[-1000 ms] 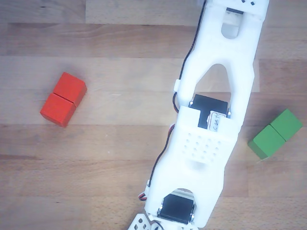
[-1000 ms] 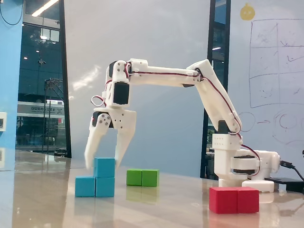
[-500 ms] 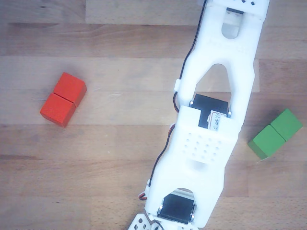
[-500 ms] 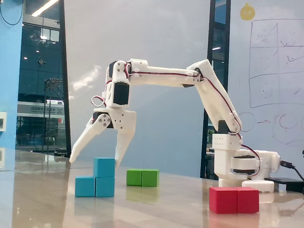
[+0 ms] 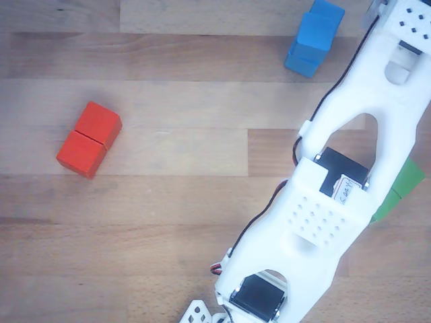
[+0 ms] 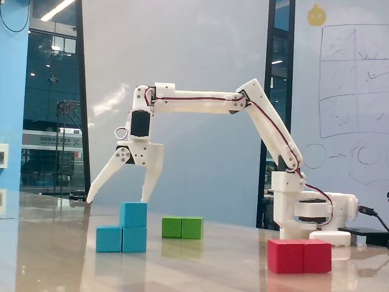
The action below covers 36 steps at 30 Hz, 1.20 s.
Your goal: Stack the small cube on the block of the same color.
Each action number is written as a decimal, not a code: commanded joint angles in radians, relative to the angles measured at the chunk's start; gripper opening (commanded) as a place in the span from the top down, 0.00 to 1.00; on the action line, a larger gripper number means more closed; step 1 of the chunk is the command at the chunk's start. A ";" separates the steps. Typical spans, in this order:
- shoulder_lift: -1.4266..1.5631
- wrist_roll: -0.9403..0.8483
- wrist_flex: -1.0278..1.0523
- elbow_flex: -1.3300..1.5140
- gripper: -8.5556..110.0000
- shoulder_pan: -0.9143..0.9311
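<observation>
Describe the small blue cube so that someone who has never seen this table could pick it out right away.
In the fixed view, find the white arm's open gripper at the left. Just below it sits the blue oblong block, with the small cube on its right half. It is the only stacked piece; the green block and red block carry nothing.

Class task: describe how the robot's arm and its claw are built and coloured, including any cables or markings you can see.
The white moulded-plastic robot arm has black servo motors at its joints and thin red and black cables along its links. Its white two-finger claw has tapering pointed fingers. In the other view, one link shows a grid of small holes and a small white label.
</observation>
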 commanded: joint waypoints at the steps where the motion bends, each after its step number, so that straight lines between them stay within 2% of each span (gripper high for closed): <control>1: 0.195 -0.011 0.009 0.000 0.60 0.006; 5: 0.298 -0.009 0.009 0.080 0.60 0.005; 12: 0.637 -0.005 -0.008 0.420 0.60 -0.031; 22: 1.154 0.006 -0.008 0.951 0.61 -0.354; 26: 1.351 0.006 -0.020 1.100 0.69 -0.456; 33: 1.640 0.006 -0.173 1.345 0.91 -0.554; 36: 1.743 0.006 -0.249 1.477 0.93 -0.571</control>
